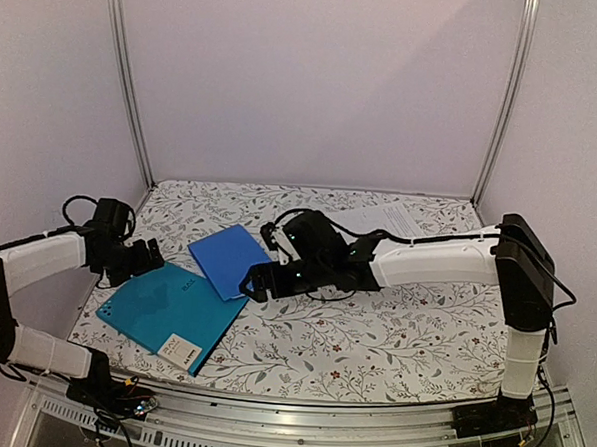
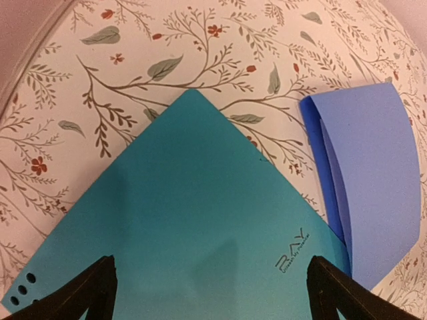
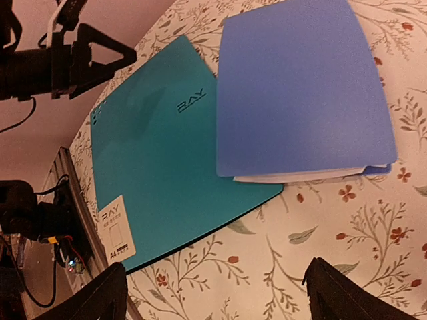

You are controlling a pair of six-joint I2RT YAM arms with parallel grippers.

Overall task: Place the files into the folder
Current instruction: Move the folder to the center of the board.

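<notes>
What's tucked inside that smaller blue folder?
The blue folder lies with one edge resting on the teal folder. Only a thin white edge peeks out under its cover, possibly paper. The cover hides the rest, so I cannot tell how much is inside.

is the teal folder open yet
No, the teal folder lies shut, its cover facing up with the white label showing at one corner.

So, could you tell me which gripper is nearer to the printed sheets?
Right. The right gripper hangs by the blue folder, left of the sheets; the left gripper is farther left, over the teal folder.
</notes>
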